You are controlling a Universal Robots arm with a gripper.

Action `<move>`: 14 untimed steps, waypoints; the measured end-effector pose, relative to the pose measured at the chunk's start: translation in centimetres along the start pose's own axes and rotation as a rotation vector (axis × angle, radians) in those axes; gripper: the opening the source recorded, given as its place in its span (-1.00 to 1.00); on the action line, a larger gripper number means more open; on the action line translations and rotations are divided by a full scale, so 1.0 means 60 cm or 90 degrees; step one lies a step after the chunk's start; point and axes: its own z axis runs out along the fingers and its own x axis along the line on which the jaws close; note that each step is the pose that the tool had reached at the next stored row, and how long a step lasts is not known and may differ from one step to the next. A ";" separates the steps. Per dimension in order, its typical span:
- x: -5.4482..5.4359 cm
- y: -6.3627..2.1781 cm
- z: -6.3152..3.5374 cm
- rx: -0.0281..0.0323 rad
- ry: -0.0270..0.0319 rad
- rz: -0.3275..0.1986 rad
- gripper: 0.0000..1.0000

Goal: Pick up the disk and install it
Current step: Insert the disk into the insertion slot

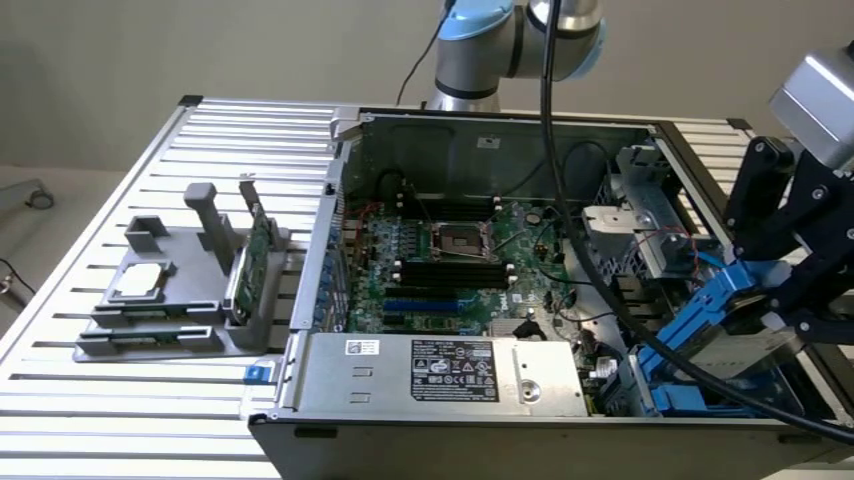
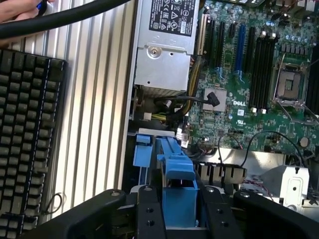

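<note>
Exterior view, left to right. Slatted aluminium table bore a grey fixture, which carried a small square silver chip lying flat and a green circuit card standing on edge. Beside it stood an open computer case, with its motherboard exposed and a labelled silver power supply along the near wall. At the case's edge on the exterior view's right, the disk, in its blue carrier, was tilted with its lower end inside the case. The black gripper was clamped on the carrier, one finger on either side. Wrist view: black keyboard lay on the table outside the case.
</note>
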 end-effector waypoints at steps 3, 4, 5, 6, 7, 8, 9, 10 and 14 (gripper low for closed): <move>-0.001 0.005 0.000 -0.0003 0.0006 -0.003 -0.23; -0.001 0.006 0.001 -0.0003 0.0005 -0.004 -0.23; -0.001 0.006 0.001 -0.0004 0.0007 -0.005 -0.08; -0.001 0.006 0.001 -0.0005 0.0009 -0.006 -0.08; -0.001 0.007 0.001 -0.0006 0.0008 -0.006 0.05; -0.001 0.007 0.001 -0.0007 0.0009 -0.007 0.05; -0.001 0.007 0.001 -0.0007 0.0009 -0.008 0.05; -0.001 0.007 0.001 -0.0008 0.0009 -0.009 0.05; -0.001 0.007 0.001 -0.0008 0.0004 -0.010 0.05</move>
